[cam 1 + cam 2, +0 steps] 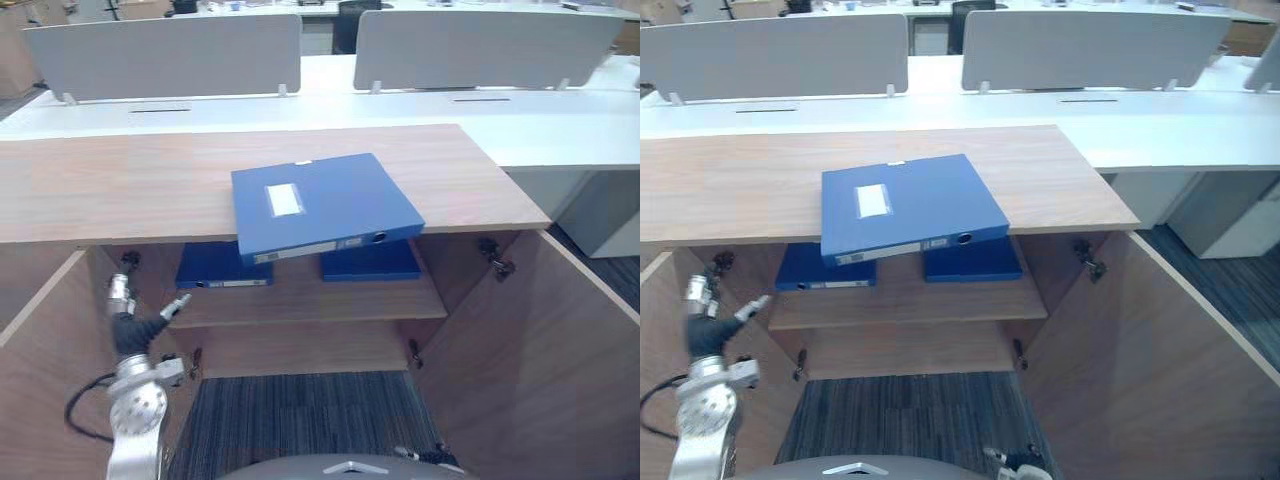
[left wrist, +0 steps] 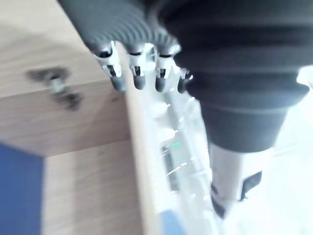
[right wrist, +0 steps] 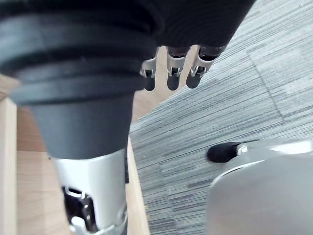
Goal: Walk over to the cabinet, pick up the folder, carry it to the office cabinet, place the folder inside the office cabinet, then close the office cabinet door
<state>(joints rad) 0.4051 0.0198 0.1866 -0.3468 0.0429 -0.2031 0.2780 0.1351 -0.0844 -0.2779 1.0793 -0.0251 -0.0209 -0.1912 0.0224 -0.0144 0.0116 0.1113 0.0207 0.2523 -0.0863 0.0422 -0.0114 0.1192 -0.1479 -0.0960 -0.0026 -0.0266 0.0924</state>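
Our left hand [image 1: 128, 328] by the open door [image 1: 40, 390], fingers loose and empty, folder [image 1: 335, 210] overhanging the cabinet [image 1: 100, 185] top (more folders [image 1: 222, 268] shelved below), our right hand [image 3: 170, 81] slack-fingered over carpet [image 3: 234, 98].

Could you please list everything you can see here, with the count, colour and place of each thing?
cabinet: one, wood brown, in front of the robot.
doors: two, wood brown, both swung open.
shelf: one, wood brown, inside the cabinet.
folder: one, blue, on the cabinet top, its near edge jutting past the front.
shelf folders: two, blue, flat on the shelf.
desks: white, behind the cabinet.
dividers: two, grey, upright on the desks.
carpet: grey, striped, between the doors.
left hand: by the left door, fingers relaxed, empty.
right hand: above the carpet, fingers relaxed, empty.
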